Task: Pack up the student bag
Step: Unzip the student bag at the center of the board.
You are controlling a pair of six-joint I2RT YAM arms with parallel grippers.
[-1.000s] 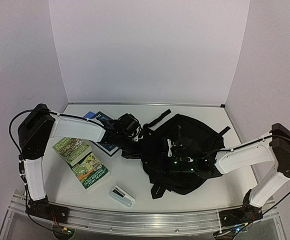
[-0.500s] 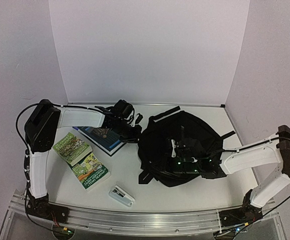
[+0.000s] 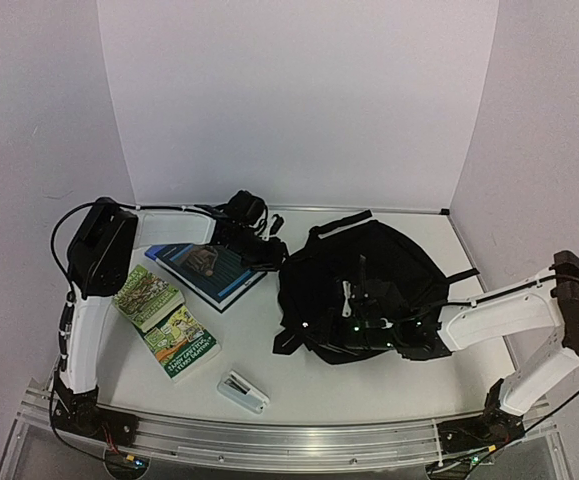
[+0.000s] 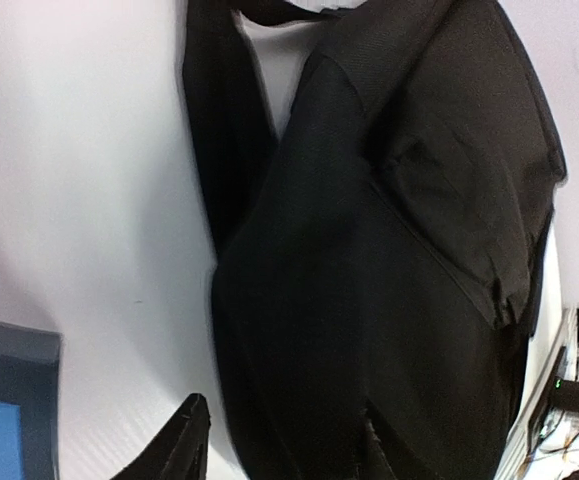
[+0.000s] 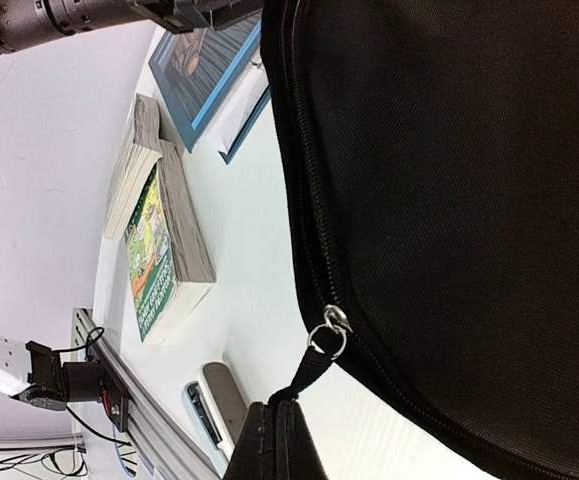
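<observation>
table (image 3: 369,385): white top; carries the student bag, four books and one small object.
student bag (image 3: 369,265): black fabric backpack, the largest item; lies flat on the right half of the table and serves as the landmark below. black straps trail from its far edge and its left side.
right arm (image 3: 494,315): white links; reaches in from the bag's right side, with the wrist over the bag's near edge.
left arm (image 3: 164,228): white links; runs along the far side of the table, left of the bag, with the wrist just beside the bag's left edge.
blue books (image 3: 209,268): lie flat, left of the bag, close to it but apart.
upper green book (image 3: 147,295): lies flat, further left of the bag than the blue books.
lower green book (image 3: 181,340): lies flat, left of the bag and nearer the arm bases, touching the upper green book.
small white-and-grey object (image 3: 242,390): lies left of the bag's near corner, well apart from it; its type cannot be told.
left gripper (image 4: 279,445): jaws stand apart, at the bag's left edge. black fabric fills the gap in the wrist view; contact cannot be told.
right gripper (image 5: 274,440): jaws pressed together, clamped on the zipper pull.
zipper pull (image 5: 309,375): short black strap, stretched between the right gripper and the bag's zipper line.
metal ring (image 5: 329,335): joins the zipper pull to the zipper at the bag's edge.
</observation>
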